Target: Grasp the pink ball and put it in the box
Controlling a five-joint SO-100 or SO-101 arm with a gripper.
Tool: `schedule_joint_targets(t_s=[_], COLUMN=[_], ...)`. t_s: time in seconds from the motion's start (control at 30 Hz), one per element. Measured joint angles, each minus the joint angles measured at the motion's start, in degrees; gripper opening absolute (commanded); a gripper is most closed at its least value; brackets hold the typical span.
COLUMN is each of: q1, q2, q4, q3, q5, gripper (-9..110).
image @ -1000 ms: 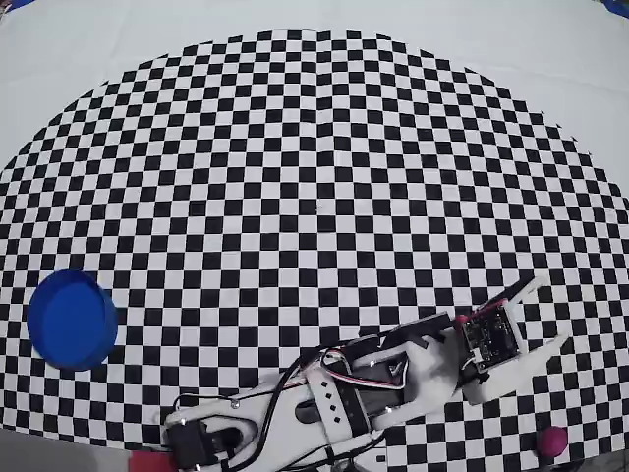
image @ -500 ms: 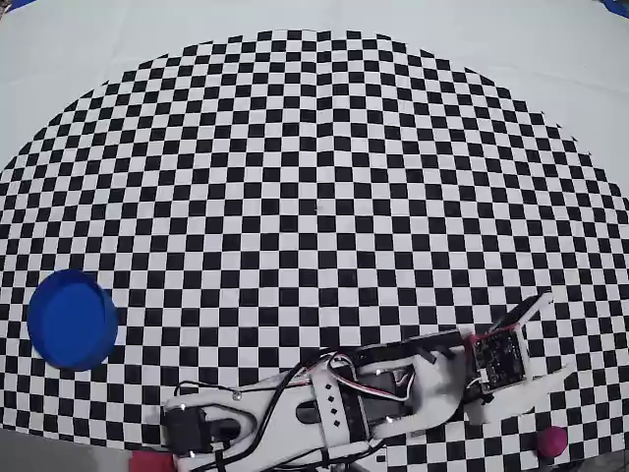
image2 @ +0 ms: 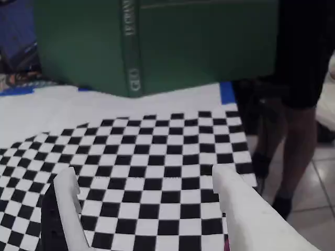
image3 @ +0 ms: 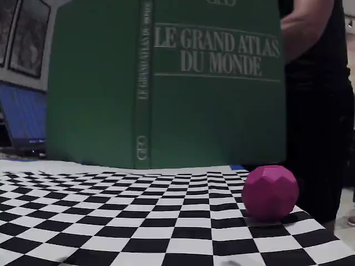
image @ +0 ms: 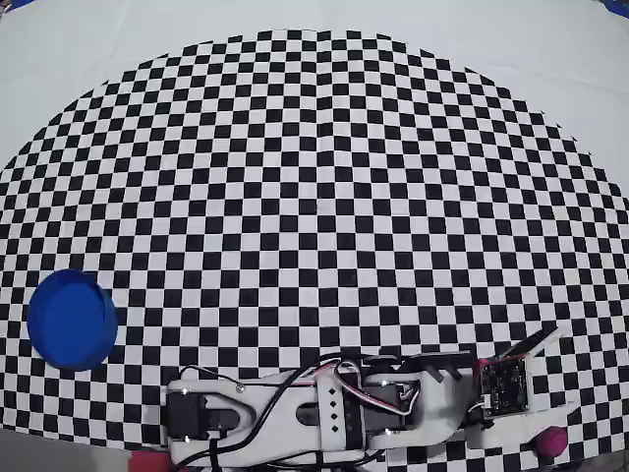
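in the overhead view the white printed arm [image: 324,413] lies along the six o'clock edge of the black-and-white checkered mat [image: 314,197], reaching out toward four o'clock. its two-finger gripper [image: 562,372] sits at the end, one dark finger angled up toward three o'clock and one white finger lower down, with a clear gap between them; the gripper is spread apart and holds nothing. a small circuit board [image: 505,382] rides on the wrist just behind the fingers.

the small matte magenta-pink ball [image: 552,441] rests on the mat near the five o'clock corner, just beside the lower white finger and outside the gap; whether it touches that finger cannot be told. the round shallow bright blue container [image: 71,320] sits at about eight o'clock on the mat, well apart from both the ball and the gripper.

in the wrist view the two white fingers [image2: 246,209] frame bare checker squares, with only a sliver of pink at the bottom edge. behind the mat stands a large green book [image2: 157,42], and a person in dark clothes [image2: 298,68] stands at three o'clock.

in the fixed view the pink ball [image3: 270,192], faceted in close-up, sits on the checker pattern at four o'clock, in front of the green atlas [image3: 166,83].
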Motion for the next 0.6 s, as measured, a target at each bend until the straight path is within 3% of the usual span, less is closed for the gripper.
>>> schedule_joint_targets(t_s=[0.6], q1=[7.21], q2=[0.0], q4=[0.0], q3=[0.0], q5=[0.0], gripper=[30])
